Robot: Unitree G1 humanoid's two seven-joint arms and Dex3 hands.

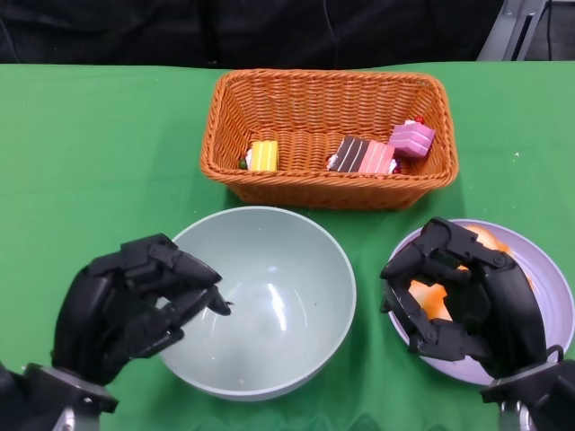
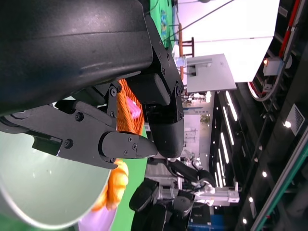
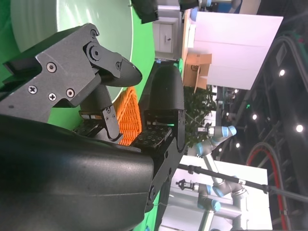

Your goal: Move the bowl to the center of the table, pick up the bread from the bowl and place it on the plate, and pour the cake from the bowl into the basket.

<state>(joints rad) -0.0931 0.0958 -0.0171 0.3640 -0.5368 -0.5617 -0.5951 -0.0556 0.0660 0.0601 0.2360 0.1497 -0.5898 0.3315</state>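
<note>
**Bowl emptied, cakes in basket, bread on plate: task looks near its end**

Green cloth covers the worktop (image 1: pixel 99 144), dark backdrop behind it.

Progress, as you can judge it from here:
- Pale green round bowl (image 1: pixel 260 301) sits near the middle of the worktop, in front of the basket. It is empty, only glare on the inside.
- Orange woven wicker basket (image 1: pixel 328 135) holds four small cake pieces: a yellow one (image 1: pixel 263 155), a brown one (image 1: pixel 361 155), a pink one (image 1: pixel 411 137), a purple-pink one. The pour looks done.
- Orange bread pieces lie on the lavender round plate (image 1: pixel 552 287), partly hidden by your right hand.
- Nothing of the task appears left, beyond drawing the hands back.

Hands:
- Left hand (image 1: pixel 135 301) is at the bowl's left rim, fingers curled inward over the edge, holding nothing that shows. You cannot tell whether a fingertip touches the rim.
- Right hand (image 1: pixel 458 292) hovers over the plate, just above the bread, fingers curled loosely with nothing gripped; the wrist view shows a gap between thumb and fingers.
</note>
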